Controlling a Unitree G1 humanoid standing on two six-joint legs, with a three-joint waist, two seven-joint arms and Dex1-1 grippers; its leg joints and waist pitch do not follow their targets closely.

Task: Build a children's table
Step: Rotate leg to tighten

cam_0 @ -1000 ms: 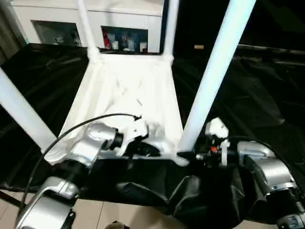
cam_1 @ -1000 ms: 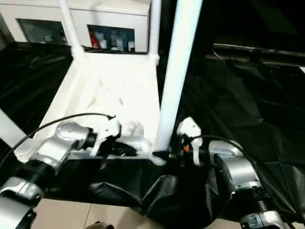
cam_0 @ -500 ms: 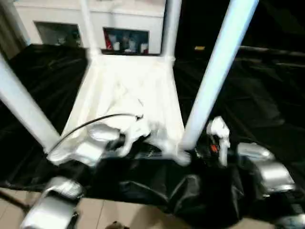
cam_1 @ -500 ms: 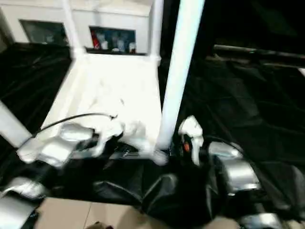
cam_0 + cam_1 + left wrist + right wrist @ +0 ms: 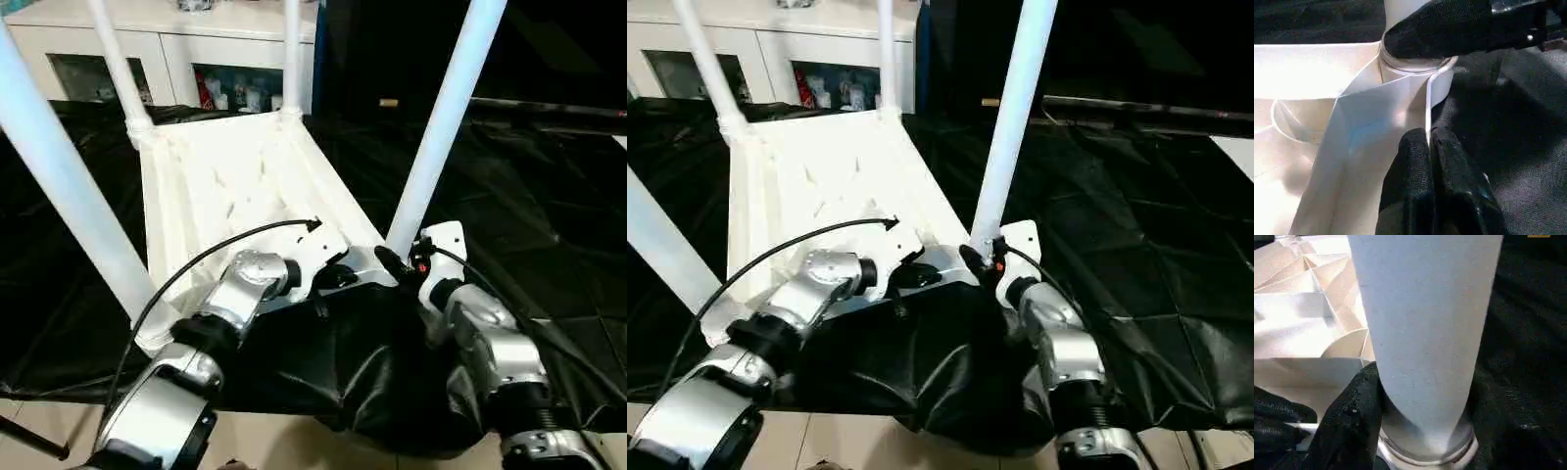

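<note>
White plastic is what both my tools touch: the tabletop of the children's table lies upside down on the bench, which is covered with black cloth, and its ribbed underside faces up.

My left tool has its two black fingers pressed together on the thin rim of the tabletop, at the near edge, just beside the corner socket. The rim stands as a white line between the two fingertips, so this tool is pinching the tabletop edge.

Just beyond the left tool, at the same corner, is my right tool. Its fingers stand on both sides of the near right leg, at the foot of the leg, where it goes into the round socket. One black finger lies against the side of the tube; the other finger I cannot see well behind the leg. The tool is around the leg, spread to the leg's width.

This leg rises upright and a little tilted, away from the right tool. Further from my left tool, on its outer side, the near left leg also stands in its corner. Behind both tools, at the far end of the tabletop, two more legs stand in their sockets. Beyond the bench I see a white cabinet with glass doors.
</note>
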